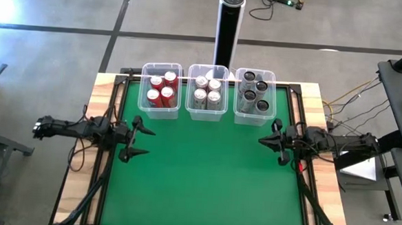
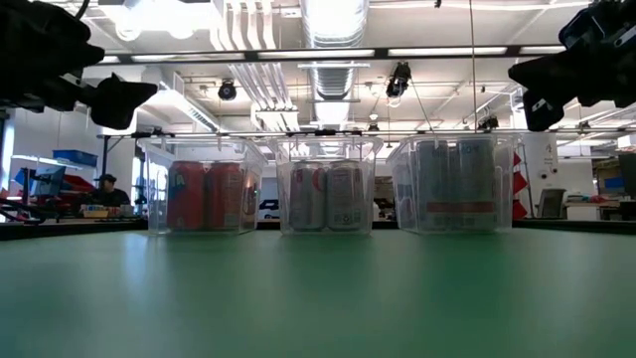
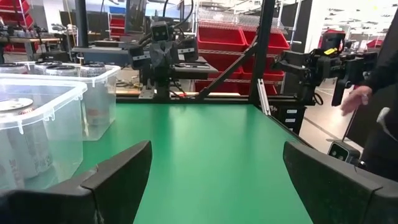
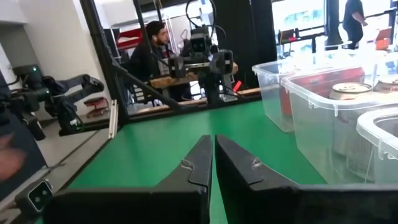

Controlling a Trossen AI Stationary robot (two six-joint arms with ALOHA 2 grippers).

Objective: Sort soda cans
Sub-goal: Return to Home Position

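**12 cans in 3 tubs, both arms clear**

All the cans stood upright in 3 clear tubs lined along the far edge of the table (image 1: 204,188). There were 4 red cans (image 1: 161,88) in the left tub (image 1: 143,104), 4 silver cans (image 1: 208,89) in the middle tub (image 1: 189,106) and 4 grey cans (image 1: 254,91) in the right tub (image 1: 236,110). None stood loose on the green surface, so the sort looked finished.

The left gripper (image 1: 148,142) hung near the left edge, jaws spread wide and holding nothing. The right gripper (image 1: 263,140) hung near the right edge, jaws closed together on nothing.

The cans would probably handle as stiff but thin-walled: smooth, a little slippery and easy to dent under a hard squeeze. Whether they were full or empty could not be told, so neither could their weight. Packed close in 4s, each offered little side room. The safest hold seemed to be from above, across the upper body just under the rim.
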